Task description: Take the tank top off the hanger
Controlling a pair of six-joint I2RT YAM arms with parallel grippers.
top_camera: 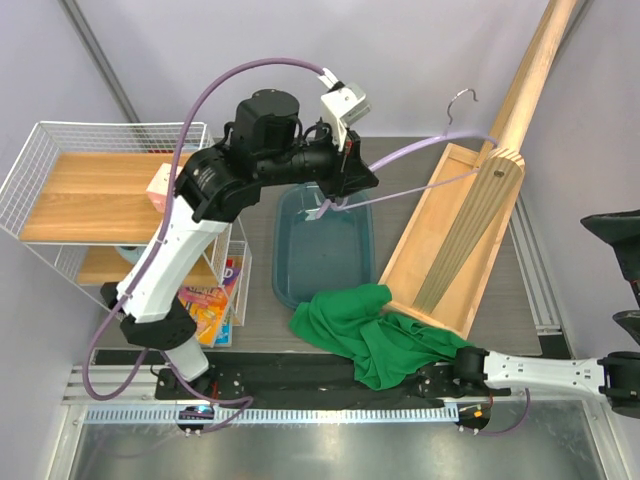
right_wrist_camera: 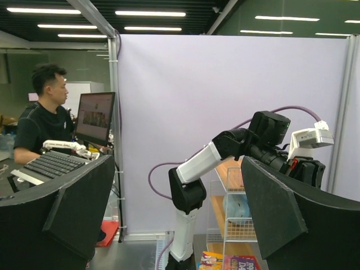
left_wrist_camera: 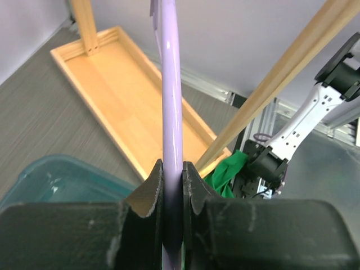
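The lilac hanger (top_camera: 430, 150) is bare and held in the air over the back of the table, its silver hook (top_camera: 462, 100) pointing away. My left gripper (top_camera: 343, 190) is shut on one hanger arm; in the left wrist view the lilac bar (left_wrist_camera: 171, 101) runs up from between the closed jaws of that gripper (left_wrist_camera: 172, 169). The green tank top (top_camera: 370, 330) lies crumpled on the table's near edge, off the hanger, and shows in the left wrist view (left_wrist_camera: 228, 169). My right gripper (top_camera: 445, 378) is raised high above the table. Its fingers (right_wrist_camera: 73, 208) are wide open and empty.
A teal plastic bin (top_camera: 325, 250) sits under the left gripper. A long wooden tray (top_camera: 440, 240) with a slanted wooden pole (top_camera: 530, 70) stands at right. A wire shelf (top_camera: 100, 190) and picture books (top_camera: 215, 300) are at left.
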